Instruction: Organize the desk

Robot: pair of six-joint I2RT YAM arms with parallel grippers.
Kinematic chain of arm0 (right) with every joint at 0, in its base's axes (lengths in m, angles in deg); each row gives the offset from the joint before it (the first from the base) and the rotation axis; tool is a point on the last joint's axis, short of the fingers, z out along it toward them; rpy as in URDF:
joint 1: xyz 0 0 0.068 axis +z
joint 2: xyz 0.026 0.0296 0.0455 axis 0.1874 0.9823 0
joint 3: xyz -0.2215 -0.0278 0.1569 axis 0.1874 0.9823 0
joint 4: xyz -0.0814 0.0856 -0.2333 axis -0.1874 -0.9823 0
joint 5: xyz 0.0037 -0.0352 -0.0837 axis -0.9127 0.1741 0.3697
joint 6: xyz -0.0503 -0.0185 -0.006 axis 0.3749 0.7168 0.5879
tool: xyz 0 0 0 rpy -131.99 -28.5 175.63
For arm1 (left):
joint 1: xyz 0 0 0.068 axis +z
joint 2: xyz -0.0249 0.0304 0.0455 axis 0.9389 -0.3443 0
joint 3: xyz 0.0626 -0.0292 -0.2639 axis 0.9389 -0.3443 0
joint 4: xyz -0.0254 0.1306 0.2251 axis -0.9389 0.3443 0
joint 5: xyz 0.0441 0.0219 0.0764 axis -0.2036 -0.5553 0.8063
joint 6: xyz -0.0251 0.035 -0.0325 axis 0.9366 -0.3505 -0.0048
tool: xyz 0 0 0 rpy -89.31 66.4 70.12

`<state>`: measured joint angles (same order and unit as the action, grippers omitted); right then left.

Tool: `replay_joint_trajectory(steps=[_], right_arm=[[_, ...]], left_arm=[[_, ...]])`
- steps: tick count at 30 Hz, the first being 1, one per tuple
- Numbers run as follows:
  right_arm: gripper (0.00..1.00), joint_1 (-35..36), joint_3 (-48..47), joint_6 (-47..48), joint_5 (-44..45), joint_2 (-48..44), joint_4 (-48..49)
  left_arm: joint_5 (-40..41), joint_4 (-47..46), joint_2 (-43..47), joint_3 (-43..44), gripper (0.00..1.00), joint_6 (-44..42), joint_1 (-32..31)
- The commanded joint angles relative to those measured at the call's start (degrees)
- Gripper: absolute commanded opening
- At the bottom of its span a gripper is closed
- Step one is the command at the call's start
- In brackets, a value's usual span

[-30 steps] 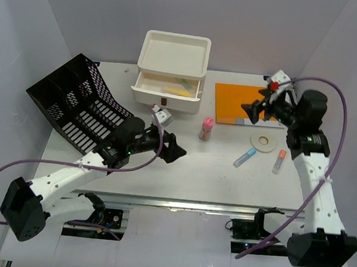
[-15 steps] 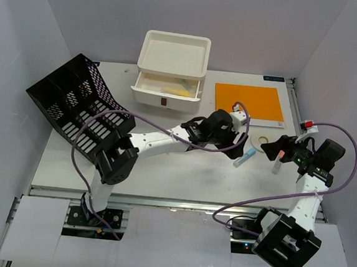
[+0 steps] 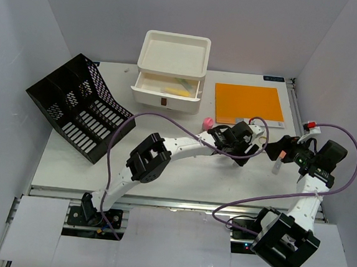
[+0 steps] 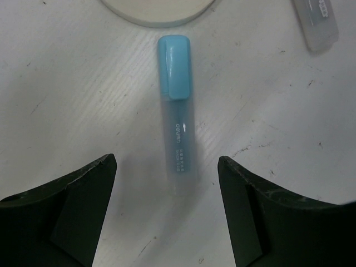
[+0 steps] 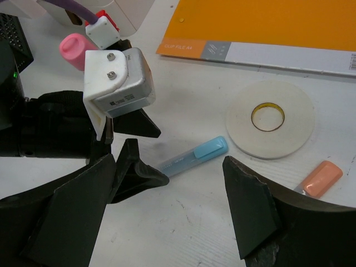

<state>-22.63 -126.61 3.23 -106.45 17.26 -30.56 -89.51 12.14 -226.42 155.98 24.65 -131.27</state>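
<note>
Your left end effector [image 4: 166, 167] is spread wide, low over the tabletop [image 3: 181, 171]. A blue highlighter [image 4: 178, 111] lies flat between its two black fingers [image 4: 72, 211], clear of both, with its cap pointing away from the wrist. Seen from above, the left arm is stretched across to the right half of the tabletop and covers most of that highlighter.

Your right end effector [image 5: 168, 161] is also wide and holds nothing. It hangs above the surface at the right side, angled toward the left end effector, so its wrist view takes in that end effector's fingers and the highlighter.

A white tape roll [image 5: 271, 118] lies flat just beyond the highlighter's cap. An orange highlighter [image 5: 317, 178] lies to the right of the blue one. An orange clip file [image 3: 249, 102] lies flat farther back. A small pink-capped item [image 3: 208, 121] stands just off its left edge; you cannot tell what it is.

The tabletop fills the floor between the white walls, with a metal rail [image 3: 178, 203] along its near edge. A white drawer box [image 3: 173, 52] sits at the back centre with its top drawer pulled open and something yellow inside. A black mesh file rack [image 3: 74, 106] stands at the left.
</note>
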Motion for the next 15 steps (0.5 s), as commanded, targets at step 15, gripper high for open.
replay_joint_trajectory(steps=[15], right_arm=[[0.84,-0.9,-0.7,-0.6,-1.8,-0.6,1.5]], left_arm=[[4.4,1.0,-6.5,8.7,0.66,-2.9,-2.4]])
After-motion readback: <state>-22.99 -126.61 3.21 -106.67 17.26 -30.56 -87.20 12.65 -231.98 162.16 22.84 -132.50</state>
